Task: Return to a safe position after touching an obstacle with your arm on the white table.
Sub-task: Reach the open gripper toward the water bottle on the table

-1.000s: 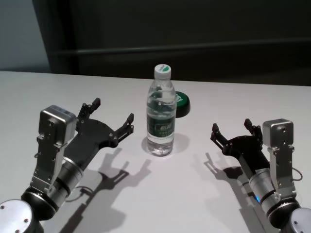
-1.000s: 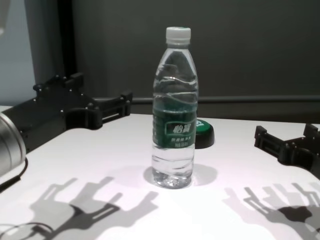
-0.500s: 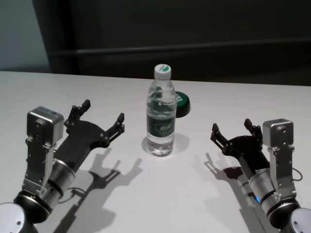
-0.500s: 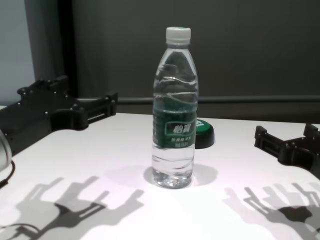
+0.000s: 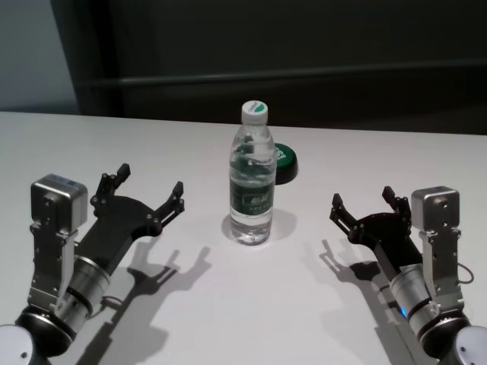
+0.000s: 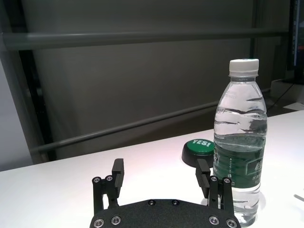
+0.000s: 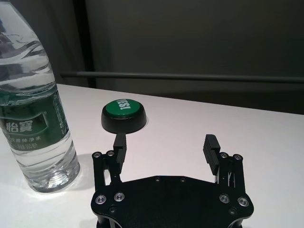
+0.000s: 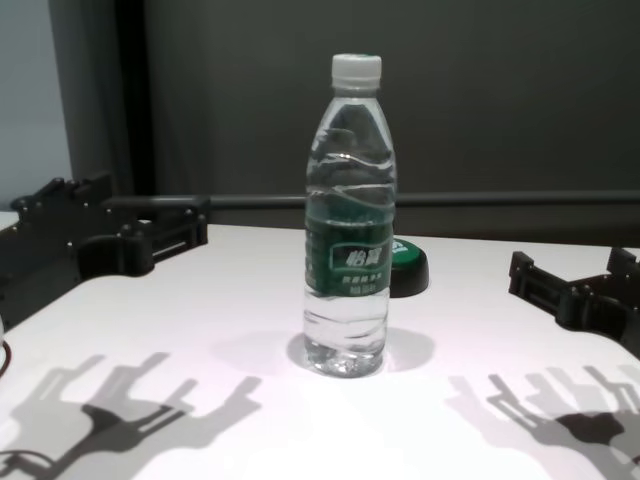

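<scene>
The obstacle, a clear water bottle (image 5: 252, 186) with a white cap and a dark green label, stands upright in the middle of the white table (image 5: 251, 304). It also shows in the chest view (image 8: 348, 250), the left wrist view (image 6: 240, 156) and the right wrist view (image 7: 33, 128). My left gripper (image 5: 150, 179) is open and empty, just above the table to the left of the bottle, with a clear gap between them. My right gripper (image 5: 362, 196) is open and empty, low over the table to the right of the bottle.
A low round black-and-green disc (image 5: 285, 162) lies just behind the bottle on its right. A dark wall with a horizontal rail runs along the table's far edge. Bare tabletop lies in front of the bottle and between my arms.
My left arm has drawn back to the left, away from the bottle, widening the gap. The bottle still stands upright in the same spot. The right arm has not moved.
</scene>
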